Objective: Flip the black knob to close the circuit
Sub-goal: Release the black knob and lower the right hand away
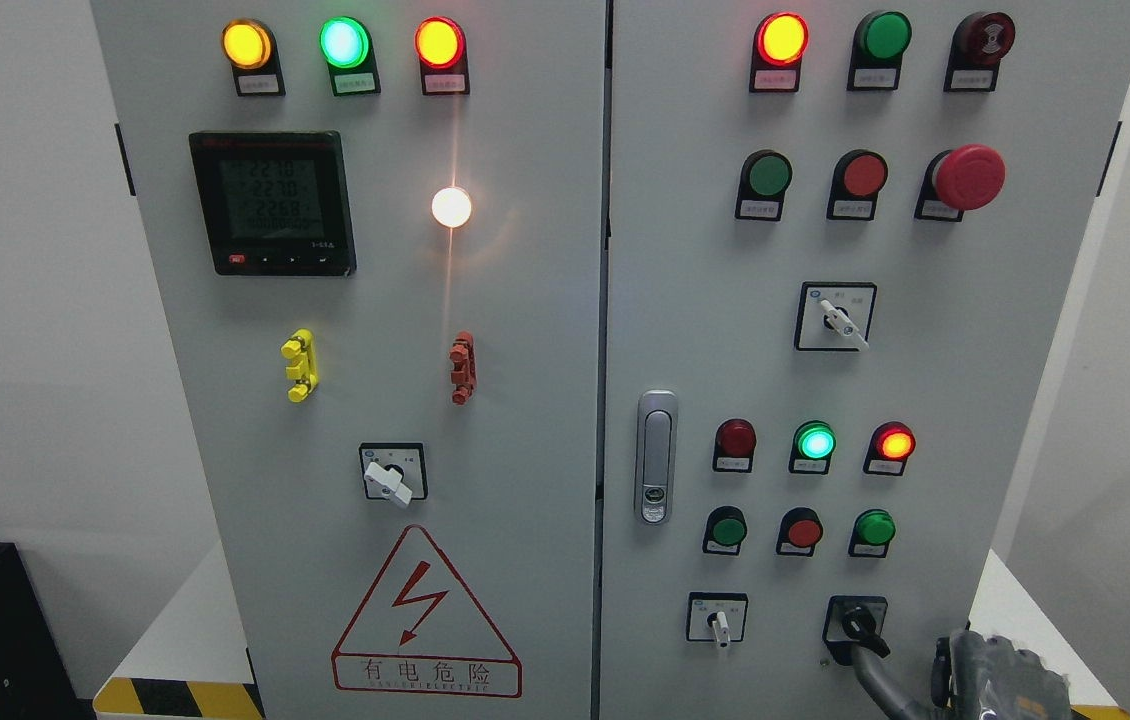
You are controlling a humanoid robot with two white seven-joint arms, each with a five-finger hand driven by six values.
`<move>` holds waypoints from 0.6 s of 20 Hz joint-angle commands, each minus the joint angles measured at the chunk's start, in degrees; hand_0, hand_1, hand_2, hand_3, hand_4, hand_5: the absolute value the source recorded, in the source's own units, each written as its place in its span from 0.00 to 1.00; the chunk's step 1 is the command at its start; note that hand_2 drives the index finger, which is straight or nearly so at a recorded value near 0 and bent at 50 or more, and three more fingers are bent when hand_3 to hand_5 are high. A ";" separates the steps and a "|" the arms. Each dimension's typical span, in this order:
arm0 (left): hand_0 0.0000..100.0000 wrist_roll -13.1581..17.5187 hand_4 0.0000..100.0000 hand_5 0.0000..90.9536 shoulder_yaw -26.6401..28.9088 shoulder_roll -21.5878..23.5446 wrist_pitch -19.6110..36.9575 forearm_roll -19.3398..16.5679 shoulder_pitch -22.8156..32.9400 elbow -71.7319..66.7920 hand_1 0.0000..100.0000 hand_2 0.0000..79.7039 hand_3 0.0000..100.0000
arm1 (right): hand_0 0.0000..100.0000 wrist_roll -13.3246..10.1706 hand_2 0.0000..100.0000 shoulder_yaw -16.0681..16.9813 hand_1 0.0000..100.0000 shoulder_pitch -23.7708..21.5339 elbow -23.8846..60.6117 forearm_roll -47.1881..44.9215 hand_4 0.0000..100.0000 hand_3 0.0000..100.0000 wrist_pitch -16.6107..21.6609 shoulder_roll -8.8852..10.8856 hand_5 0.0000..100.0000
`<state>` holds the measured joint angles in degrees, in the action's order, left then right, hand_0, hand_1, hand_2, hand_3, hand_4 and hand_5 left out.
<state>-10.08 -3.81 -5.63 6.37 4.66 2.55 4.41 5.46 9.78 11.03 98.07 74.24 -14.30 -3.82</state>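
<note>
**Observer A:** Status of the approach?

**Observer B:** The right hand (1000, 680) enters at the lower right corner. One dark finger (870, 665) reaches up to the black knob (860, 625), low on the right door of the cabinet (565, 600); contact appears made. I cannot tell how the other fingers are set.

**Observer A:** Next requirement?

**Observer B:** Probably a firm purchase on the lever, then rotation to the closed position.
</note>
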 commanded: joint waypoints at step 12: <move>0.12 0.06 0.00 0.00 0.03 0.00 0.04 -0.01 0.00 0.08 0.56 0.00 0.00 | 0.00 -1.77 0.93 -4.59 0.00 -0.92 -1.57 -0.77 1.00 1.00 2.08 -1.11 1.00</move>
<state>-10.20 -3.81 -5.63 6.37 4.66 2.55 4.40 4.03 7.50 10.40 96.79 73.55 -12.51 -4.17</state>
